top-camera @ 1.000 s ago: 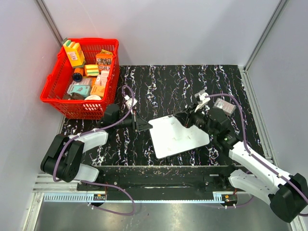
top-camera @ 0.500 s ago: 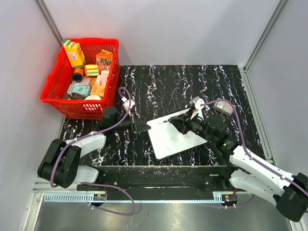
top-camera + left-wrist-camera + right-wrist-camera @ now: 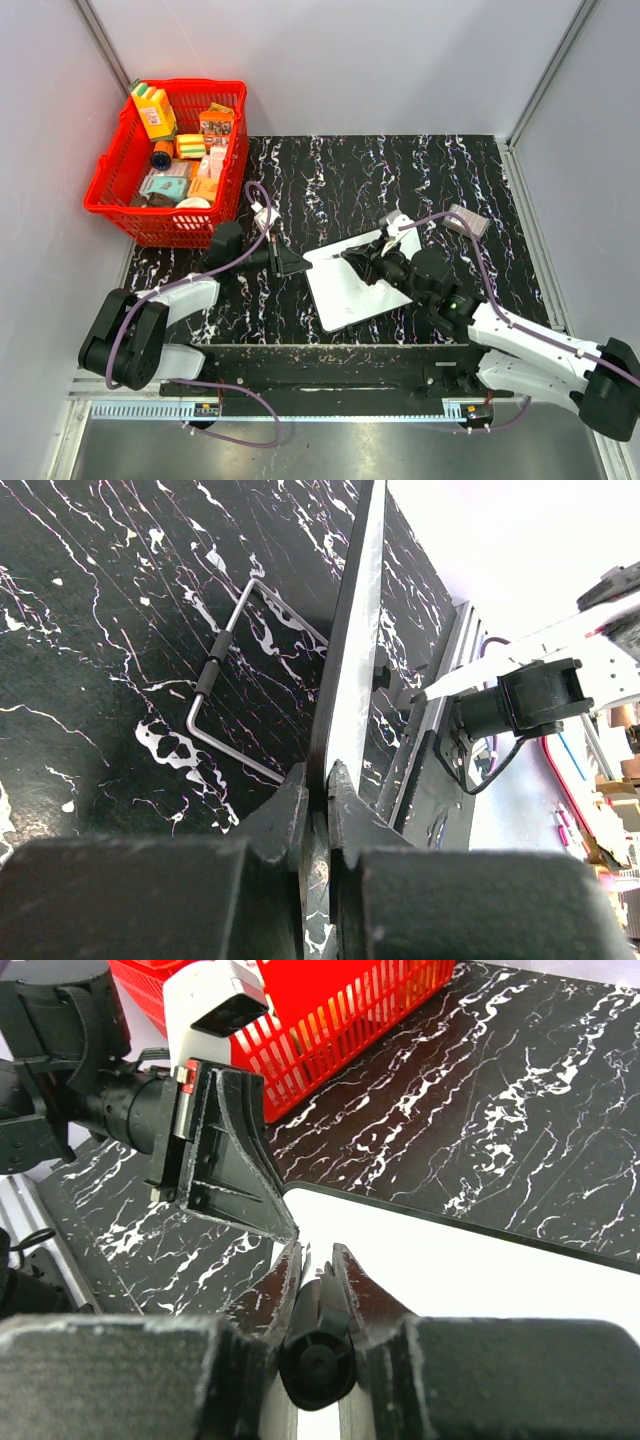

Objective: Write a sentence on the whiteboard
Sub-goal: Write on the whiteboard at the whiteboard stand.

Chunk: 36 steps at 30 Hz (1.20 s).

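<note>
The whiteboard (image 3: 352,292) lies near the middle of the table (image 3: 330,170), between the two arms; its face looks blank from above, so the sentence seems not yet begun. The left pincer (image 3: 291,263) is clamped narrow on the board's left edge, steadying it; the right pincer (image 3: 316,1252) grips a dark marker (image 3: 318,1358) over the part of the board nearest the left pincer. The step in hand is probably bringing the tip to the starting point; next comes a gentle touch-down and an even stroke rightward. The marker's tip is hidden by the fingers; whether it touches the board, or is uncapped, cannot be told.
</note>
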Tool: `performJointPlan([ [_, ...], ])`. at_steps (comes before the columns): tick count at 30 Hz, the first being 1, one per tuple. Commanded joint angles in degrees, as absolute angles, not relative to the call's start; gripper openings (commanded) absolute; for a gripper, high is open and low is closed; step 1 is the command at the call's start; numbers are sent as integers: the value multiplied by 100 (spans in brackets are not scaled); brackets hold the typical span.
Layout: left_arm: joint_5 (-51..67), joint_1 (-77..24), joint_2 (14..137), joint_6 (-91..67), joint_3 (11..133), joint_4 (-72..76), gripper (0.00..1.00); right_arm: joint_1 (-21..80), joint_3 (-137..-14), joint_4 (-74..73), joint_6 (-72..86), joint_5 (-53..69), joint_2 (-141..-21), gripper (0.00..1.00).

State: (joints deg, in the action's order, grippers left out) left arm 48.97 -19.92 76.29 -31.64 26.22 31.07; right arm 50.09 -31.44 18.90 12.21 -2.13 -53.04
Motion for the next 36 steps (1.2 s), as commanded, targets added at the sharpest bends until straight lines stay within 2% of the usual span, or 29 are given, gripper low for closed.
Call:
performJointPlan([
  [1, 4535, -1934, 7796, -2373, 2575, 3059, 0, 5299, -3252, 2276, 1055, -1027, -5449, 0],
  [8, 4579, -1934, 7840, -2391, 2593, 3067, 0, 5370, -3296, 2381, 1213, -1467, -5555, 0],
  [36, 4676, -1942, 7928, -2417, 2628, 3146, 0, 5458, -3656, 2443, 1345, -1714, -6196, 0],
])
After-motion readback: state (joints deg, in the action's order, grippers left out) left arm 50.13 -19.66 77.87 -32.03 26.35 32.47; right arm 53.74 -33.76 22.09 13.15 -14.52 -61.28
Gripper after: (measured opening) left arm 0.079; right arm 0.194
